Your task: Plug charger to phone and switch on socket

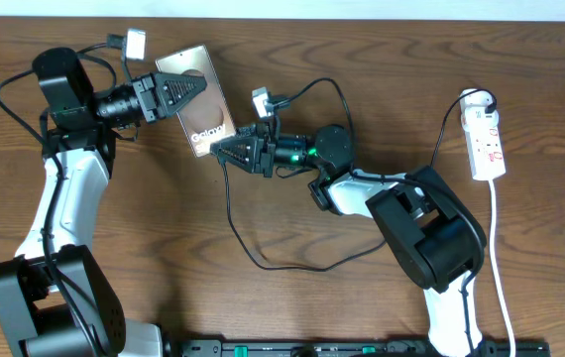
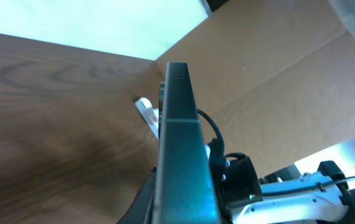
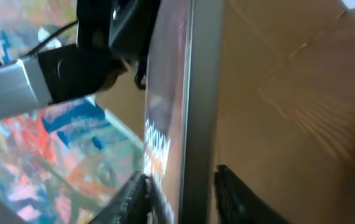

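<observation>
Gripping the phone (image 1: 208,111) in the left hand (image 1: 195,89), clamped shut across its upper half, over the far-left part of the tabletop (image 1: 164,228). Showing a flat rectangular slab with a glossy bronze-brown face and white "Galaxy" lettering toward the lower end, that end angled toward the middle of the tabletop. From the left wrist view, catching the phone (image 2: 180,143) edge-on as a thin, dark metallic rim running straight away from the camera, with brown wood on the left side. Meeting the lower end of the phone with the right hand (image 1: 218,151), parted, one dark finger (image 3: 233,196) on each side of the phone (image 3: 196,124), with a sliver of gap showing beside the finger on the wood side. Cannot tell whether the plug tip sits in the port, hidden as it is among the fingers. Trailing from under the right hand, the charger (image 1: 263,266): a long thin black cable, looping loosely toward the near edge of the tabletop and back up under the right arm. Lying near the right edge, well apart from the phone, the socket (image 1: 488,139): a short white oblong strip with small red marks, its white lead (image 1: 501,258) running down toward the near-right corner
</observation>
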You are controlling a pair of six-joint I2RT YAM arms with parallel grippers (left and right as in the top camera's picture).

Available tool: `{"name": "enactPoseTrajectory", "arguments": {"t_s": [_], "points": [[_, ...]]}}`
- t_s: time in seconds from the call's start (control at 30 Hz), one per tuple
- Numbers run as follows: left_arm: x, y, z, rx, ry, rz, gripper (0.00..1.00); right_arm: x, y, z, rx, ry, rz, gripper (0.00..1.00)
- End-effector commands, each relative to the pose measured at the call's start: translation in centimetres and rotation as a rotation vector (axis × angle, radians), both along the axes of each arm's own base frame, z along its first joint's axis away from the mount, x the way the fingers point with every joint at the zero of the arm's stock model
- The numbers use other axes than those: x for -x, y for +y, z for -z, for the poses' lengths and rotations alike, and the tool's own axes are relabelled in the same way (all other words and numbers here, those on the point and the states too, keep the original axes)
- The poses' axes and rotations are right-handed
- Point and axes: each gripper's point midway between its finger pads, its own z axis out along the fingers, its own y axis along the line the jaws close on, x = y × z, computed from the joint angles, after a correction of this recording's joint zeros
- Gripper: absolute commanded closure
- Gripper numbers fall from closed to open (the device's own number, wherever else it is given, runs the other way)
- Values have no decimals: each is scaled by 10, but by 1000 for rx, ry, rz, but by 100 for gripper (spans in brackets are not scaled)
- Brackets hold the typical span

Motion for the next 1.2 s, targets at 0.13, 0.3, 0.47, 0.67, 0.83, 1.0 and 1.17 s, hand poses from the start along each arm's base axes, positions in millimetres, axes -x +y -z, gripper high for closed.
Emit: {"name": "enactPoseTrajectory", "arguments": {"t_s": [0.13,0.3,0.47,0.67,0.83,1.0,1.17], "points": [[12,-8,-1,27,14,79,93,-20,-6,-13,-30,-9,79,31],[12,-7,-1,27,14,78,93,-20,-6,-13,-29,-8,78,1],[11,-6,-1,24,6,74,93,-19,-6,-13,-29,-9,75,1],[8,7,0,24,7,43,93,-19,-8,-12,-25,-10,67,1],[4,30,0,25,9,-16,92,-29,-17,-12,-26,16,84,1],[2,57,4,37,43,-85,93,-40,-30,-12,-24,46,99,1],[2,83,7,36,46,-149,92,-53,-48,-10,-15,64,110,1]]}}
